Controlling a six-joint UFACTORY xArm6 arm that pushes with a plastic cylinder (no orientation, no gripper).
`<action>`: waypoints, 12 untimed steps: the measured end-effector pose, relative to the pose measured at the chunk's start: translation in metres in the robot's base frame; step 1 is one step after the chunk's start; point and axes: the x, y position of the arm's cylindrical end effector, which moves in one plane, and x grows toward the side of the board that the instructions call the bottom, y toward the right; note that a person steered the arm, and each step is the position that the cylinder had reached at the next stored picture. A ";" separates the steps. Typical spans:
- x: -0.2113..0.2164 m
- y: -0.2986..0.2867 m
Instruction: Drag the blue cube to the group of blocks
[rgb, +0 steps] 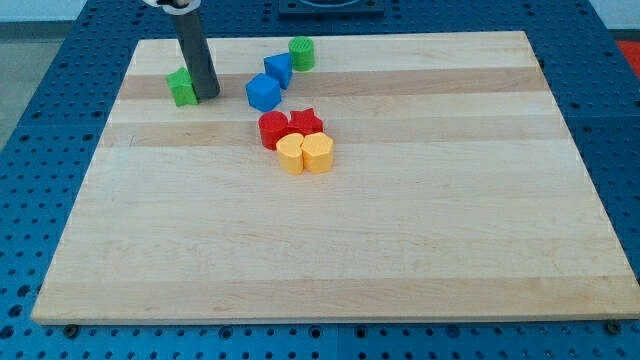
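Observation:
A blue cube (263, 93) sits on the wooden board (330, 250) near the view's top, left of centre. A second blue block (279, 68) lies just above and right of it. Below the cube stands a tight group: a red cylinder (272, 130), a red star-shaped block (306, 123), a yellow hexagonal block (290, 154) and a yellow block (318, 152). My tip (209, 95) rests on the board left of the blue cube, with a gap between them. It touches or nearly touches a green block (182, 88) on its left.
A green cylinder (302, 52) stands near the board's top edge, right of the upper blue block. The board lies on a blue perforated table (40, 150).

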 end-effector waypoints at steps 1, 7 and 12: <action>0.006 0.039; -0.013 0.169; 0.035 0.258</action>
